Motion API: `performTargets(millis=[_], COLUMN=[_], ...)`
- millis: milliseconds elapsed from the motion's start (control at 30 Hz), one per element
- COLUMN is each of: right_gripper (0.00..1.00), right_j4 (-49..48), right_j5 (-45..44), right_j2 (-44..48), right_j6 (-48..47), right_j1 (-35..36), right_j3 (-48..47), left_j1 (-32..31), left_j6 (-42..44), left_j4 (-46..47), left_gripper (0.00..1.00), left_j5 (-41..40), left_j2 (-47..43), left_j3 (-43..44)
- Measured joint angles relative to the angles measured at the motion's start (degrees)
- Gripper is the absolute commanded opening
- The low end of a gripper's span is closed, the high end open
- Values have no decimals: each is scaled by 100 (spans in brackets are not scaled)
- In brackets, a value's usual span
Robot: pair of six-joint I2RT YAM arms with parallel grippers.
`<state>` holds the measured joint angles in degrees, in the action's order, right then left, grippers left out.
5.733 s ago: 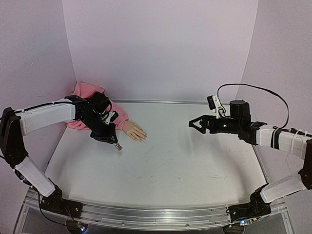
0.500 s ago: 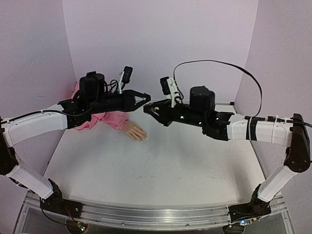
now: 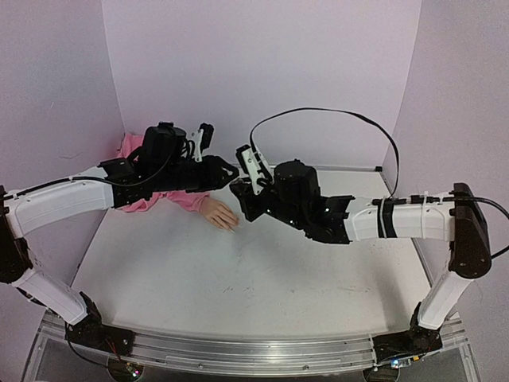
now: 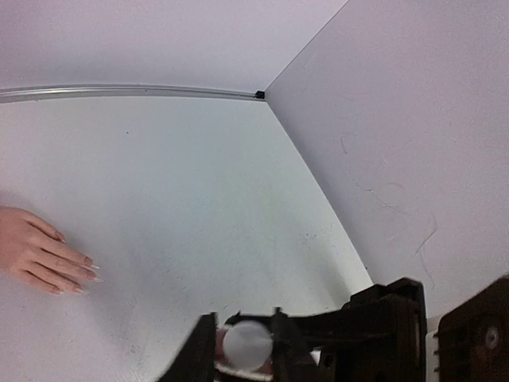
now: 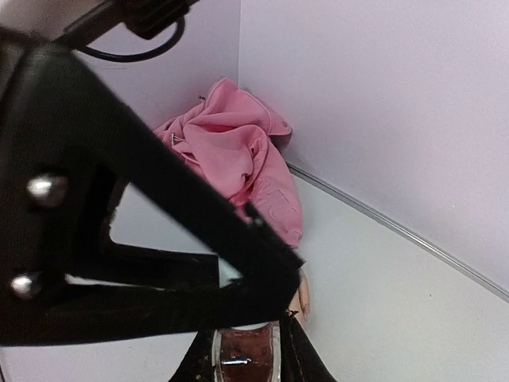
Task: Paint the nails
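Left gripper (image 3: pixel 233 172) clamped on white cap (image 4: pixel 242 344) of polish bottle (image 5: pixel 242 360); right gripper (image 3: pixel 238 191) pinches the bottle, mid-air. Nails (image 4: pixel 94 269) on mannequin hand (image 3: pixel 219 213), flat on white table (image 3: pixel 262 270) just below. Pink sleeve (image 3: pixel 181 199) in back-left corner, lilac walls (image 3: pixel 262 72).

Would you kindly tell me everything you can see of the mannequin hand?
The mannequin hand is small, flesh-coloured and smooth like plastic. It lies flat on the white table near the back left, fingers slightly spread, pointing toward the table's middle, with pale nails. A crumpled pink fabric sleeve covers its wrist.
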<state>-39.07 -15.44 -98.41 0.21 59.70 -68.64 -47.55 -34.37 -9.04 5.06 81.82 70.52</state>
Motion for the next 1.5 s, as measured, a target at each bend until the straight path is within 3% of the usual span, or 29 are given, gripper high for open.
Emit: performTargets(millis=[100, 300, 467, 667, 833, 967, 1100, 1233, 1500], right_gripper=[0, 0, 0, 0, 0, 0, 0, 0, 0], right_j4=[50, 133, -341, -1867, -2706, -3101, -3314, -3429, -3606], right_j5=[551, 2940, 5289, 7049, 7556, 7790, 7914, 7949, 7956], right_j2=[59, 492, 551, 378, 214, 107, 101, 85, 79], right_j6=[68, 765, 1873, 3477, 4271, 4690, 4909, 5003, 5125], right_j1=[-326, -1508, -2273, -2229, -2179, -2179, -2179, -2170, -2135], right_j3=[68, 415, 415, 398, 398, 396, 396, 396, 398], left_j1=[94, 494, 1222, 1169, 894, 789, 772, 647, 505], left_j6=[63, 153, 136, 131, 127, 155, 151, 175, 271], left_j4=[-251, -118, 973, 1947, 2284, 2326, 2356, 2422, 2564], left_gripper=[72, 84, 88, 87, 75, 80, 78, 60, 47], left_j5=[-17, 433, 1757, 3348, 3980, 4210, 4288, 4304, 4336], left_j2=[-33, -363, -846, -658, -291, -70, 48, 245, 555], left_j3=[9, -210, -890, -719, -459, -339, -240, 68, 424])
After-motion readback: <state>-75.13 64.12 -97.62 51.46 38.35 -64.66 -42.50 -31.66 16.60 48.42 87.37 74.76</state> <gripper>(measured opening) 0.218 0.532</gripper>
